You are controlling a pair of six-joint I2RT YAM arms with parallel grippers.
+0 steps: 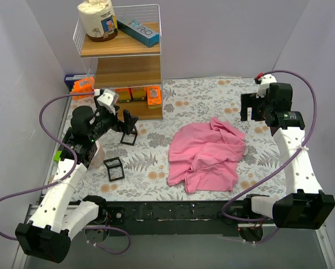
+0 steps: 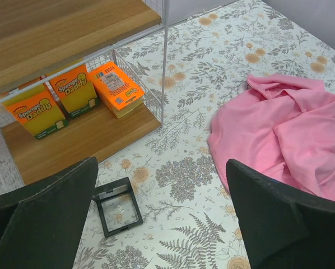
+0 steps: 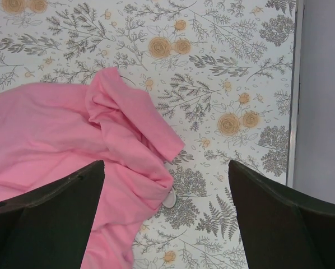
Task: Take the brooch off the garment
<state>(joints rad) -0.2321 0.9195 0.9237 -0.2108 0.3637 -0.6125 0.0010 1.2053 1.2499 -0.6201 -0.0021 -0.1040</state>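
The pink polo shirt point(image 1: 205, 152) lies crumpled on the floral cloth, right of centre. It also shows in the left wrist view point(image 2: 285, 131) and the right wrist view point(image 3: 72, 134). The brooch point(image 3: 170, 198), a small silvery-white disc, peeks out from under the shirt's folded edge in the right wrist view, touching the cloth. My right gripper point(image 1: 251, 109) point(image 3: 166, 168) is open and empty, hovering above the shirt's far right corner and the brooch. My left gripper point(image 1: 127, 126) point(image 2: 162, 168) is open and empty, left of the shirt.
A small black frame box point(image 2: 117, 206) point(image 1: 113, 168) lies on the cloth near my left gripper, and another point(image 1: 128, 136) stands beside it. A wood-and-wire shelf point(image 1: 122, 56) with orange sponge packs point(image 2: 75, 92) stands at the back left. Walls close in on both sides.
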